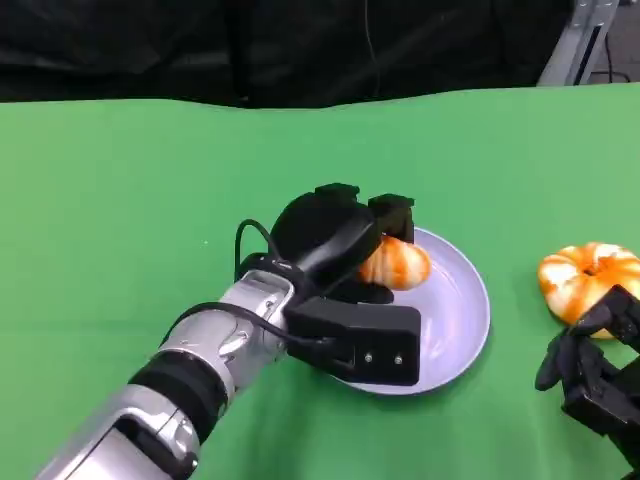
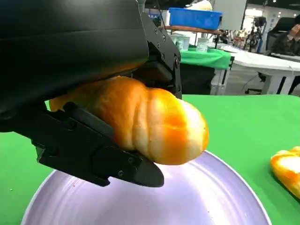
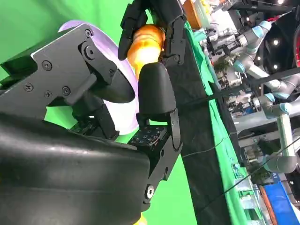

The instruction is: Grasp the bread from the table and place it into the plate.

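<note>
A golden-orange bread (image 1: 396,265) with paler cream streaks sits against black fingers (image 1: 392,216) over a pale lavender plate (image 1: 462,312) on a bright green table (image 1: 120,200), with an orange-and-white striped bun (image 1: 585,278) at the right.

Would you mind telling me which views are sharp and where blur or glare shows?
Head view: soft overall, bread slightly blurred over the plate. Left wrist view: bread crisp with bright sheen, left robot hand dark. Right wrist view: right robot hand sharp, background lamps glaring.
</note>
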You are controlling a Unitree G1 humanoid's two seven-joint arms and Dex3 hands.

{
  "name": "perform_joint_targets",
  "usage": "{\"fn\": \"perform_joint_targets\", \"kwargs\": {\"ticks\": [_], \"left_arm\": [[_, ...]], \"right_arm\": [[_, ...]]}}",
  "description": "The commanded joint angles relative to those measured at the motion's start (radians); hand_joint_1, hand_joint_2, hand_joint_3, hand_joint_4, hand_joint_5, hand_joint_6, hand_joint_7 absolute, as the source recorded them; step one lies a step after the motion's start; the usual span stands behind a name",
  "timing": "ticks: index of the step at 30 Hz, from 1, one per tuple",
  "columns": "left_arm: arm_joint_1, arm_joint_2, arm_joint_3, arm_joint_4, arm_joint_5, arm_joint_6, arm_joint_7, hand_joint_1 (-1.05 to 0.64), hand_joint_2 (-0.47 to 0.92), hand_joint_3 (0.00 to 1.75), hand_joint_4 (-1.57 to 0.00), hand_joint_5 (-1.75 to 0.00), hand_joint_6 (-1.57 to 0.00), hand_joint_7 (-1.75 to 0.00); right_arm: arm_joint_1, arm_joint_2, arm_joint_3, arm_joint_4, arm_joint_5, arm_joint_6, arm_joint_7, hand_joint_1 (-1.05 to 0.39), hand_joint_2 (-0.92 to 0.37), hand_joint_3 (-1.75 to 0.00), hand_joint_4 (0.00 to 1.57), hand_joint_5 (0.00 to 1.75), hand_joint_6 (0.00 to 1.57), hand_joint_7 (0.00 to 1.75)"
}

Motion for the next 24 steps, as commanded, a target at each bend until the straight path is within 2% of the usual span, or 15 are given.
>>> {"fn": "perform_joint_targets", "kwargs": {"ticks": [1,7,12,14,18,22,23,24], "left_arm": [[-0.017,0.005,0.003,0.012,-0.013,-0.003,-0.013,-0.13,0.92,0.22,-0.71,-1.75,-0.61,-1.54],[-0.023,-0.001,0.004,0.031,-0.015,0.003,-0.016,-0.12,0.91,0.19,-0.7,-1.75,-0.64,-1.5],[-0.024,-0.003,0.002,0.04,-0.012,-0.004,-0.004,-0.11,0.92,0.18,-0.69,-1.75,-0.59,-1.6],[-0.021,-0.003,-0.001,0.041,-0.008,-0.014,0.011,-0.11,0.92,0.19,-0.69,-1.75,-0.55,-1.7],[-0.019,-0.002,0.002,0.039,-0.012,-0.022,0.008,-0.12,0.92,0.23,-0.68,-1.75,-0.63,-1.53],[-0.02,0.002,-0.005,0.038,-0.002,-0.011,-0.002,-0.12,0.92,0.24,-0.68,-1.75,-0.65,-1.48],[-0.02,0.005,-0.011,0.036,0.006,-0.001,-0.01,-0.29,0.92,0.25,-0.7,-1.21,-0.68,-1.01],[-0.02,0.007,-0.015,0.035,0.011,0.006,-0.015,-0.39,0.92,0.26,-0.82,-0.66,-0.83,-0.48]], "right_arm": [[0.01,-0.004,0.002,-0.021,0.002,-0.009,-0.003,-0.08,-0.49,-1.29,0.86,1.75,0.75,1.59],[0.005,-0.009,0.0,-0.013,0.002,-0.013,0.0,-0.08,-0.49,-1.29,0.86,1.75,0.75,1.59],[0.004,-0.01,-0.001,-0.012,0.002,-0.01,-0.001,-0.08,-0.49,-1.28,0.86,1.75,0.75,1.59],[0.003,-0.01,-0.002,-0.012,0.007,-0.004,0.0,-0.08,-0.49,-1.28,0.85,1.75,0.75,1.59],[0.004,-0.01,-0.002,-0.014,0.008,-0.002,0.0,-0.08,-0.49,-1.27,0.85,1.75,0.75,1.59],[0.003,-0.01,-0.002,-0.012,0.007,-0.004,-0.001,-0.08,-0.49,-1.27,0.85,1.75,0.75,1.59],[0.003,-0.01,-0.002,-0.011,0.006,-0.006,-0.001,-0.08,-0.49,-1.27,0.85,1.75,0.75,1.59],[0.002,-0.01,-0.002,-0.01,0.005,-0.006,-0.001,-0.08,-0.49,-1.27,0.85,1.75,0.75,1.59]]}}
